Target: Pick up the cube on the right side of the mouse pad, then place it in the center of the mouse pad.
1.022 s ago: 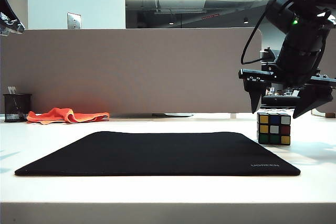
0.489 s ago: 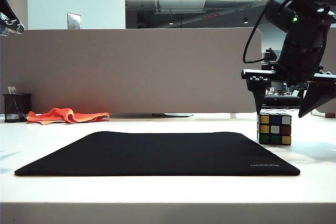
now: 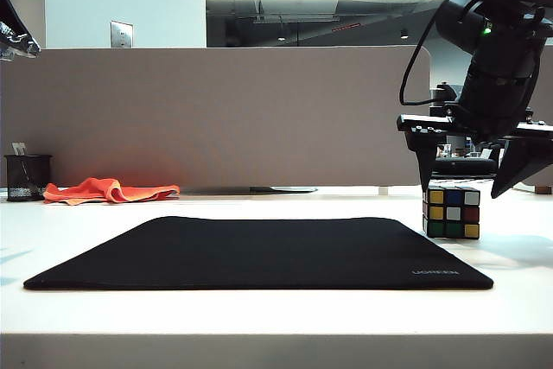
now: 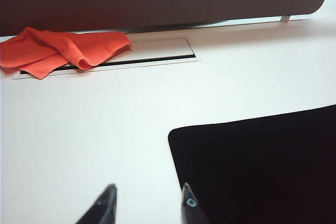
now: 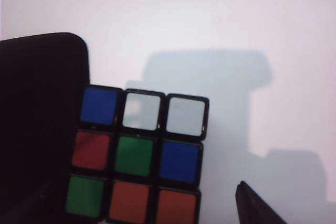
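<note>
The cube [image 3: 451, 212], a scrambled 3x3 with black edges, rests on the white table just off the right edge of the black mouse pad [image 3: 259, 252]. My right gripper [image 3: 467, 177] hangs open just above the cube, its two fingers spread wider than the cube and touching nothing. In the right wrist view the cube [image 5: 139, 153] lies beside the mouse pad's corner [image 5: 42, 103]; one dark fingertip [image 5: 256, 208] shows to its right, and the other is lost against the pad. My left gripper [image 4: 148, 193] is open and empty, raised over the table left of the pad.
An orange cloth [image 3: 111, 189] and a black mesh pen holder [image 3: 28, 177] sit at the back left, in front of a brown partition [image 3: 216, 118]. A cable slot [image 4: 152, 56] runs along the table's back. The table's front edge is close to the pad.
My right gripper has shifted slightly to the right above the cube. Cube, pad and left arm have not moved.
</note>
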### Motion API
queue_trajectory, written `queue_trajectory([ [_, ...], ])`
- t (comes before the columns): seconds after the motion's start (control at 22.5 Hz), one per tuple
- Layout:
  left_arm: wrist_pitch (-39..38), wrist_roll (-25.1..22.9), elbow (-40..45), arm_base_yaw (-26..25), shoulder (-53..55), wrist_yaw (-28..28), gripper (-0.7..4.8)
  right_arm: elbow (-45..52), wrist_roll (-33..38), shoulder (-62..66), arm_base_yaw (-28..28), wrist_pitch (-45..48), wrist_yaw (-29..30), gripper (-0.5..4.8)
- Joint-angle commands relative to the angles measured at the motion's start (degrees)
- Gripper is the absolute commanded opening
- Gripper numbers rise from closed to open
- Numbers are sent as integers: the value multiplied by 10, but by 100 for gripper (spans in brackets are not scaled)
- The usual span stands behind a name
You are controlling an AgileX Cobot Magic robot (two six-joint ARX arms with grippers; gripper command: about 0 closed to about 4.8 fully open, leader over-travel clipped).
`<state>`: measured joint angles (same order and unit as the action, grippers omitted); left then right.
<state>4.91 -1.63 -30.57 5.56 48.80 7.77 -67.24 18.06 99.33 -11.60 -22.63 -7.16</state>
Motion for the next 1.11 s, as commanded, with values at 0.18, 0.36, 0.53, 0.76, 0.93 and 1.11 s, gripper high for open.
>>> queue_trajectory([
  [0.18,3,1,-2,0,-1,2,152,-2,1,-3,-1,3,14,367],
  [0.36,2,1,-2,0,-1,2,152,-9,-9,-3,-1,-9,30,269],
  [0.53,0,1,-2,0,-1,1,152,-10,-21,-3,-2,-20,31,269],
  [0.76,-2,1,-2,0,-1,0,152,-34,-29,-8,-2,-55,48,269],
  [0.93,-2,1,-2,-1,-1,0,153,-68,-33,-35,-4,-61,70,269],
  [1.11,-2,1,-2,-1,-1,0,153,-118,-33,-66,-16,-71,144,269],
])
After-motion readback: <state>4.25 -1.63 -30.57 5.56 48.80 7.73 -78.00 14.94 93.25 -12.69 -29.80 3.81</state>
